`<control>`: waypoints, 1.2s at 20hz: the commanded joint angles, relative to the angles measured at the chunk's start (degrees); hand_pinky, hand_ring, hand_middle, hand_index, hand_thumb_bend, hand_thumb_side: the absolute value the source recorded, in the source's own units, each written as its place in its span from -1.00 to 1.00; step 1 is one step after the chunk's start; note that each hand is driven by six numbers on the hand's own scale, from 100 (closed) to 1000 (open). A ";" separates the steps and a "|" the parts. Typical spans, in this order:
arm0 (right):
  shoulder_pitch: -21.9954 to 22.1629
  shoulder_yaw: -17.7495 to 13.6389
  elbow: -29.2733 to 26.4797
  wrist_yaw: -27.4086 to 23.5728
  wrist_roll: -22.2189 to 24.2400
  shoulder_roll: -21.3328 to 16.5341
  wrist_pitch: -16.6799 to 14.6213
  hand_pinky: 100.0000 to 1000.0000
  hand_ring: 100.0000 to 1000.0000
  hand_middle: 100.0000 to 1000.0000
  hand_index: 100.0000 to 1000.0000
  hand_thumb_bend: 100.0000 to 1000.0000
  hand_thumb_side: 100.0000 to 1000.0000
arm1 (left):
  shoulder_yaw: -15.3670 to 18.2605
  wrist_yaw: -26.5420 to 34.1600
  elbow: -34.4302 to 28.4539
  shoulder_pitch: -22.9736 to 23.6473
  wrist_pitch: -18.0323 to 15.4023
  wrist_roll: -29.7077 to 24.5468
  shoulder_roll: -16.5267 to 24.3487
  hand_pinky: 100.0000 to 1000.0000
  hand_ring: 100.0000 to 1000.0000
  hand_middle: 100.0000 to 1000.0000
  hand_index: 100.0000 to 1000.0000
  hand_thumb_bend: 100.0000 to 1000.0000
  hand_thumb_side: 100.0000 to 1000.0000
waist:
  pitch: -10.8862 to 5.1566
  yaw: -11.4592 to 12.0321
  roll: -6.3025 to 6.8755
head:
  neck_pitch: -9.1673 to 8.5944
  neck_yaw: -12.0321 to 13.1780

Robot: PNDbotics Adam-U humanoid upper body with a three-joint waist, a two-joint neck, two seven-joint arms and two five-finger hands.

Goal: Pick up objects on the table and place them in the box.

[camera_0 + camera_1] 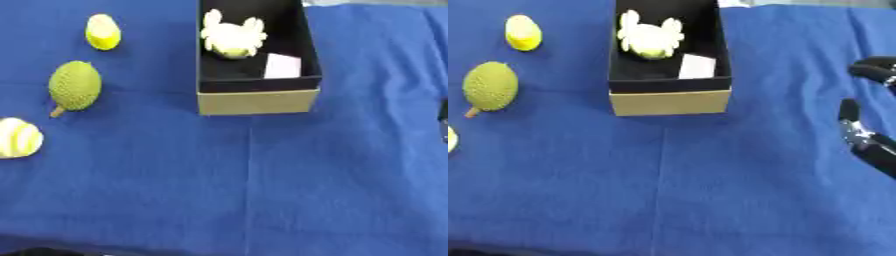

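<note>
Reaching next for the bumpy green fruit [74, 85] looks sensible: it lies left of the box [256, 101], between a yellow piece [102, 32] and a striped one [17, 138], so come down from above. The right hand [866, 135] hovers at the right edge, fingers spread, holding nothing; the left hand is unseen.

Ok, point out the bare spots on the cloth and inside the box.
Widest free stretch: blue cloth in front of the box. Also bare between the box and the right hand. Inside the box, only the near left and back right corners are free; the pale toy and white card fill the rest. The left edge is crowded: yellow piece, green fruit, striped ball.
</note>
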 commanded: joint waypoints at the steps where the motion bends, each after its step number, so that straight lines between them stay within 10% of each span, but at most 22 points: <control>1: 1.07 -0.98 -0.85 2.82 -3.78 1.31 0.44 0.54 0.57 0.43 0.57 -1.00 -1.00 | 1.42 -2.61 -0.88 0.96 3.79 -5.71 6.56 0.59 0.18 0.16 0.63 -1.00 -0.37 | -1.22 0.16 0.41 | 0.99 0.12; 13: 0.45 -0.72 -0.85 2.93 -5.94 3.14 1.13 0.52 0.55 0.42 0.56 -1.00 -1.00 | -2.56 -9.36 6.15 -2.42 5.08 -32.15 17.67 0.68 0.57 0.44 0.73 -0.42 -0.26 | -1.32 2.33 2.05 | 1.32 -1.69; 24: -2.70 -0.86 -0.85 -1.16 -3.12 3.42 0.15 0.51 0.54 0.41 0.56 -1.00 -1.00 | -10.23 -6.49 10.26 -9.90 0.69 -38.44 21.59 0.66 0.54 0.43 0.72 -0.40 -0.11 | -1.06 1.55 2.52 | 0.76 2.94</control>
